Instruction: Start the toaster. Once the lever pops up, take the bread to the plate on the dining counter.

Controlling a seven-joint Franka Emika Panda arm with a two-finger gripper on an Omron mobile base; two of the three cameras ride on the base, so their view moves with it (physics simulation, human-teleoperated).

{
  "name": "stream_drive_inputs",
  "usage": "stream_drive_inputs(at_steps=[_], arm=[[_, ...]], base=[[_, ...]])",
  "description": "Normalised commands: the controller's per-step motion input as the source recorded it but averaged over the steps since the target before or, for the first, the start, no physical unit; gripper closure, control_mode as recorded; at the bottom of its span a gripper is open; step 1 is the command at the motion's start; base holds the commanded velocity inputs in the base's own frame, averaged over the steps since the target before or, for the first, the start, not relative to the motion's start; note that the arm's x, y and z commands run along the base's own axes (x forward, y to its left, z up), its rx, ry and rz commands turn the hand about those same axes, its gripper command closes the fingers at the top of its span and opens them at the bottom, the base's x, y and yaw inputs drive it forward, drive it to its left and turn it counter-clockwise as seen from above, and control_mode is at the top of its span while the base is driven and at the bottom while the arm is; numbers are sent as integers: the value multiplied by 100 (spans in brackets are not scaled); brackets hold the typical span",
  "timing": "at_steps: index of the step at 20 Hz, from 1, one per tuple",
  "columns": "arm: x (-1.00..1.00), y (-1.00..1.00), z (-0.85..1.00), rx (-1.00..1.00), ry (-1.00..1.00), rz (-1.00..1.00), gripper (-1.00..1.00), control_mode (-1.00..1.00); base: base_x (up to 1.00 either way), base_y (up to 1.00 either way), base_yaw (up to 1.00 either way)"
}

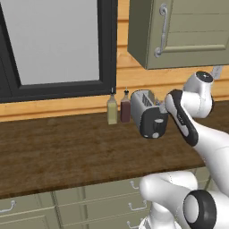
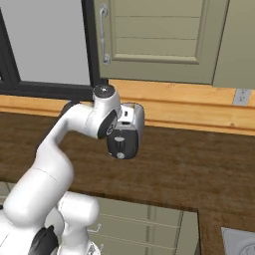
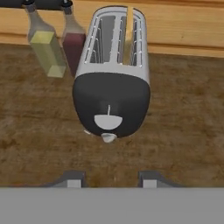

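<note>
Toaster (image 3: pixel 111 94): stands on the dark wood wall counter (image 1: pixel 53 152) by the wooden backsplash, dark end face turned toward the arm.
Bread (image 3: pixel 128 37): a thin tan slice on edge in the right-hand slot, its top just above the rim.
Lever (image 3: pixel 108 122): pale tab about halfway up the dark end face, on a short vertical slit (whether it is already pressed I cannot tell).
Gripper (image 3: pixel 112 180): fingertips apart and holding nothing, short of the toaster's near end.
Key relation: the lever lies straight ahead of the jaws and roughly centred between them, so the coming move is probably a forward reach and then a downward push.
Long axis: the toaster's length and both slots run away from the hand toward the wall.
Neighbours: a yellow bottle (image 3: pixel 43 50) and a dark red bottle (image 3: pixel 72 43) stand just beside its far left corner.
</note>
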Motion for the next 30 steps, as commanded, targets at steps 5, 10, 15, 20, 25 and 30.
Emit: stream_drive_inputs(at_steps=[5,10,15,20,25,30], arm=[[53,0,-43,3,-2,0,100,-100],[55,0,-32,6,-4,0,100,-100],[47,1,-33,2,0,0,100,-100],[27,0,-41,0,0,0,100,-100],[11,0,-43,0,1,0,100,-100],[0,0,-54,0,6,0,100,-100]], base=[[0,0,0],[0,0,0],[0,0,0],[0,0,0],[0,0,0],[0,0,0]])
